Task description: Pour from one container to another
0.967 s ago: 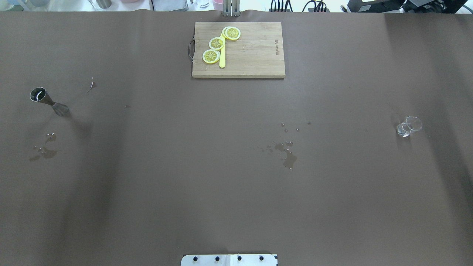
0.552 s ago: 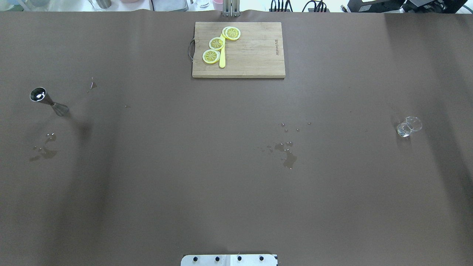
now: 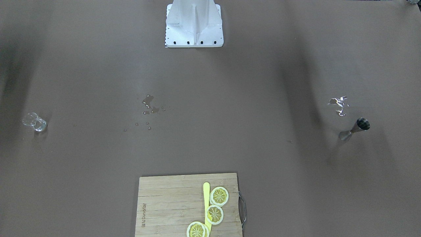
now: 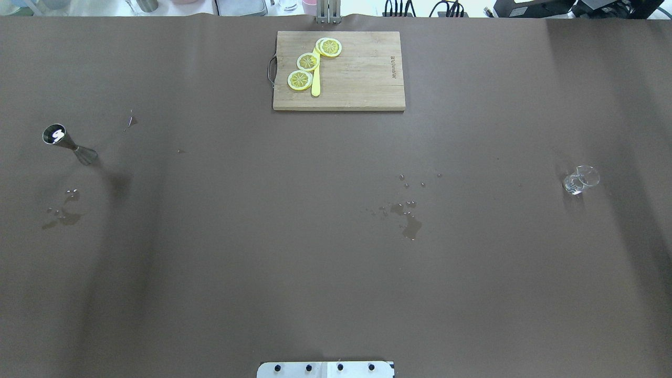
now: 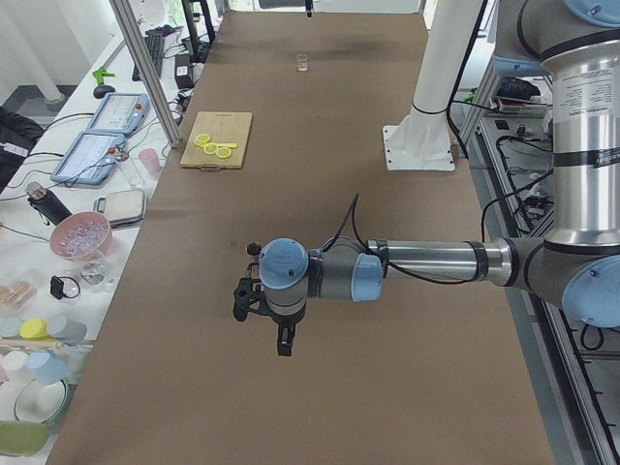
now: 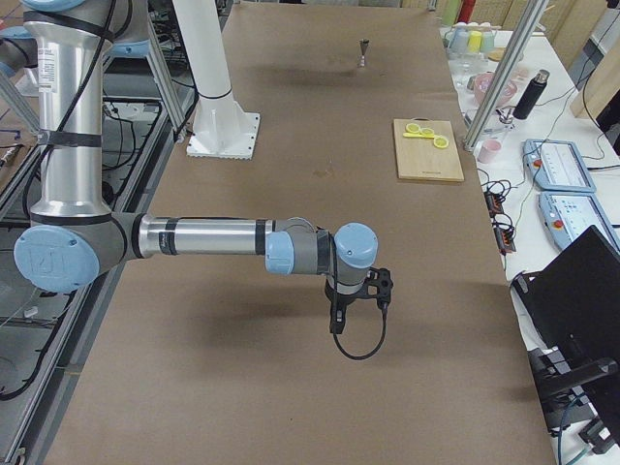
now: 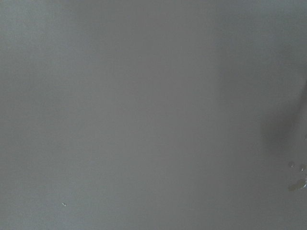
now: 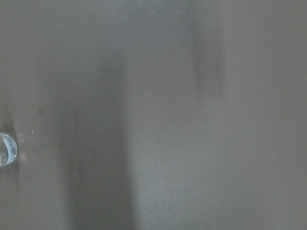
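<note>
Tabletop brown and wet-spotted, jigger, tumbler, cluttered side bench

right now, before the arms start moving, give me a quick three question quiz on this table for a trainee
1. True or false: the jigger and the glass touch each other.
2. On which part of the table does the glass stand? A: the robot's left side. B: the robot's right side. C: the middle.
3. Fill in: the lemon slices lie on the wooden ____.

Key: 1 false, they stand far apart. 2 B. 3 board.
</note>
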